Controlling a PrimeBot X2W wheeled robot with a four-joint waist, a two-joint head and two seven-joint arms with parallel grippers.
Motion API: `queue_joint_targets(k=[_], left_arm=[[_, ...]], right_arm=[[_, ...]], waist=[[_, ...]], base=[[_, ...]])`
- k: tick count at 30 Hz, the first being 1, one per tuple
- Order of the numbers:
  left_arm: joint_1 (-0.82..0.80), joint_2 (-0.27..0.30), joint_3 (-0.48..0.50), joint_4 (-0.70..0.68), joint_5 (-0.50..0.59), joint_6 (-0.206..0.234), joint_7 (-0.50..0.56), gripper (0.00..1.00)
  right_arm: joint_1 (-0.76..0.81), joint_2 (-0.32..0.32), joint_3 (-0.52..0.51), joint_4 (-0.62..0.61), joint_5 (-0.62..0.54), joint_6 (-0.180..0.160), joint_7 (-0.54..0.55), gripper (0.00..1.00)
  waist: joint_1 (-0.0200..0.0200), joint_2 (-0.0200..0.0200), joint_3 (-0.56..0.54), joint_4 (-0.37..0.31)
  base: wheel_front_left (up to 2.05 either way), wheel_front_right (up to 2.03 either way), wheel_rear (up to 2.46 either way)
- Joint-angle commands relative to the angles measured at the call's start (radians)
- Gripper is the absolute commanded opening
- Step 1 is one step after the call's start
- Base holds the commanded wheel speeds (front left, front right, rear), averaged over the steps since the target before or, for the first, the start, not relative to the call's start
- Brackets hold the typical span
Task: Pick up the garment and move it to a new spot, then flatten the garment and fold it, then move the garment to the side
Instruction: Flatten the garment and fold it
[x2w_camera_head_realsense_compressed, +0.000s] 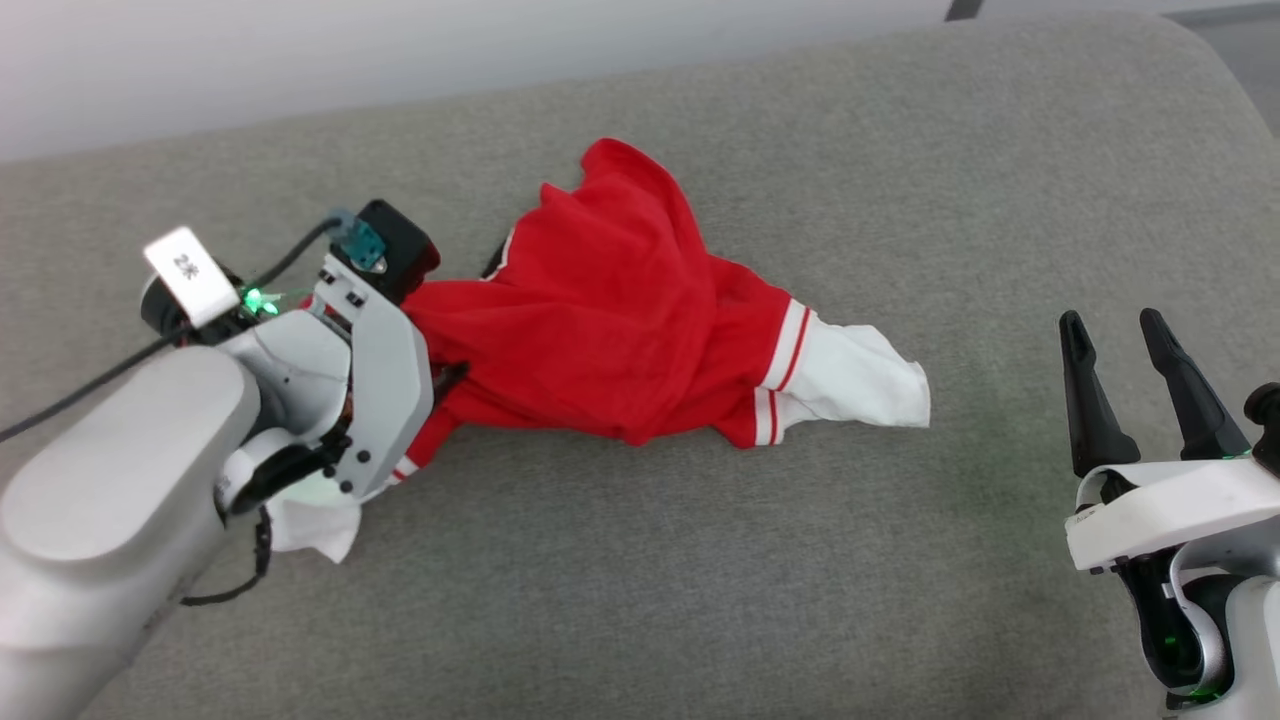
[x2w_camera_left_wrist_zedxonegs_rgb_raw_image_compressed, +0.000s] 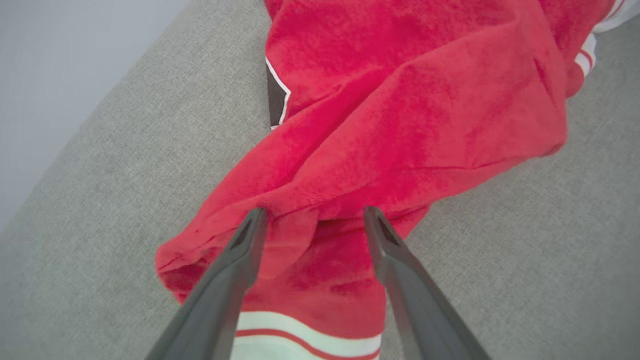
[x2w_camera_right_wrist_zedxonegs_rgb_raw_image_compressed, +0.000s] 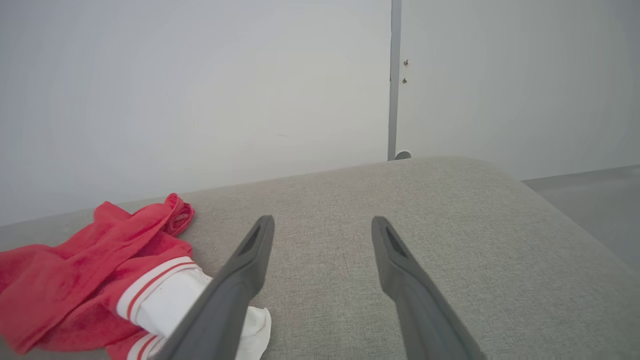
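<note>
The garment lies crumpled on the grey cushion, red with a white striped sleeve pointing right. My left gripper is open, its two fingers spread over a red fold of the garment, tips hovering above the cloth, nothing pinched. In the head view a black fingertip shows past the wrist at the garment's left end. My right gripper stands open above bare cushion at the lower right, well apart from the white sleeve.
The grey cushion ends at a rounded far edge before a pale wall. A black cable trails from my left wrist. Floor shows past the cushion's right corner.
</note>
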Motion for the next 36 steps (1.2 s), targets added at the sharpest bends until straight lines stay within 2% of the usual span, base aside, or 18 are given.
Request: queue_joint_targets(k=[1,9,10,11,18,24,32,36], left_arm=[[-0.017,0.015,-0.024,0.005,0.014,-0.001,-0.018,1.00],[-0.074,0.037,-0.139,0.059,0.020,-0.001,-0.116,1.00],[-0.075,0.032,-0.144,0.073,-0.001,-0.001,-0.120,0.42],[-0.083,0.028,-0.154,0.081,-0.003,-0.001,-0.126,0.00],[-0.141,0.027,-0.195,0.094,-0.081,-0.001,-0.132,0.00],[-0.219,0.030,-0.161,0.104,-0.143,-0.001,-0.139,0.00],[-0.325,0.015,-0.105,0.197,-0.141,-0.001,-0.194,0.00],[-0.368,-0.002,-0.104,0.271,-0.099,0.003,-0.240,0.00]], right_arm=[[-0.006,0.004,0.001,-0.001,0.002,0.000,-0.007,1.00],[-0.007,0.011,0.002,0.003,0.005,0.000,-0.020,1.00],[-0.006,0.010,0.002,0.004,0.005,0.000,-0.021,1.00],[-0.006,0.010,0.002,0.005,0.005,0.000,-0.022,1.00],[-0.007,0.011,-0.002,0.013,0.003,0.000,-0.028,1.00],[-0.009,0.007,-0.002,0.013,0.001,0.000,-0.024,1.00],[-0.029,0.002,0.015,0.002,0.007,0.000,-0.015,1.00],[-0.037,0.002,0.018,-0.004,0.010,0.000,-0.013,1.00]], waist=[[0.0000,0.0000,0.022,-0.025],[0.0000,0.0000,0.055,-0.054],[0.0000,0.0000,0.057,-0.054],[0.0000,0.0000,0.058,-0.054],[0.0000,0.0000,0.063,-0.047],[0.0000,0.0000,0.074,-0.035],[0.0000,0.0000,0.126,-0.040],[0.0000,0.0000,0.164,-0.047]], base=[[0.00,0.00,0.00],[0.00,0.00,0.00],[0.00,0.00,0.00],[0.00,0.00,0.00],[0.00,0.00,0.00],[0.00,0.00,0.00],[0.00,0.00,0.00],[0.00,0.00,0.00]])
